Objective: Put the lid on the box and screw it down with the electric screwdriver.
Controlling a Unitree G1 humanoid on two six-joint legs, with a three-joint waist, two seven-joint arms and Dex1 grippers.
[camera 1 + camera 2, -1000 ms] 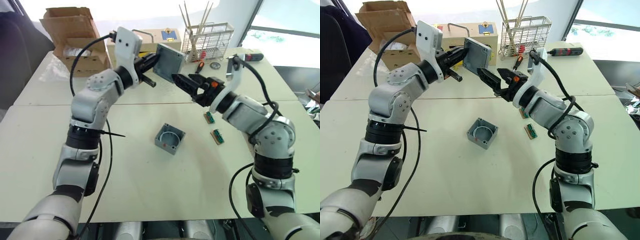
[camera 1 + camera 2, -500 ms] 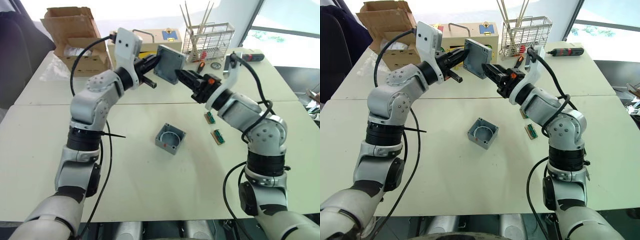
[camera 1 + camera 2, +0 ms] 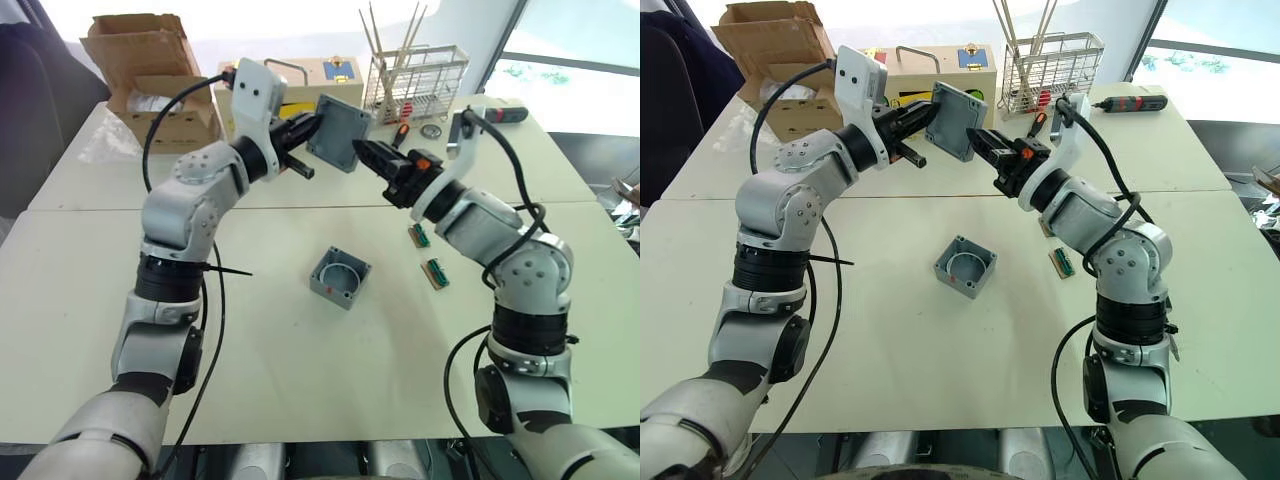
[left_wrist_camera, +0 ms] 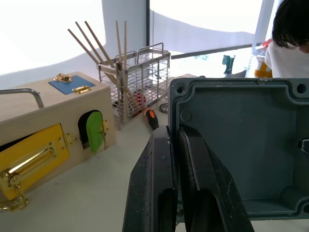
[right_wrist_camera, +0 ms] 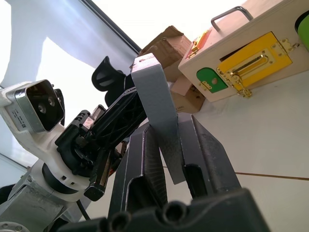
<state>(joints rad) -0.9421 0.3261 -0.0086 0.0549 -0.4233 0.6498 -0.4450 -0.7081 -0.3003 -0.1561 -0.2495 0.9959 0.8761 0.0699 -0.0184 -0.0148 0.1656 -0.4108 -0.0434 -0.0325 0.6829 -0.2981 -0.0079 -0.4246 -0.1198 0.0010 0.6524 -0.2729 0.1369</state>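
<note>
A: Head cam, what's new?
B: Right gripper (image 3: pixel 983 141) closed on the lid's edge since 1 s ago; lid (image 3: pixel 956 119) held up mid-air, far centre. Handover, prob.
A: Wrists?
B: L cam: left gripper (image 4: pixel 175 140) fingers clamped on lid rim. R cam: right fingers straddle the edge, nearly closed. Box (image 3: pixel 340 277) open on the white table (image 3: pixel 300 370), centre; bright windows behind.

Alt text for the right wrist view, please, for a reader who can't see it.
The right gripper has its two black fingers around one edge of the grey lid, while the left gripper clamps the lid's far side. Behind stand a wooden box with green and yellow doors and a cardboard box.
</note>
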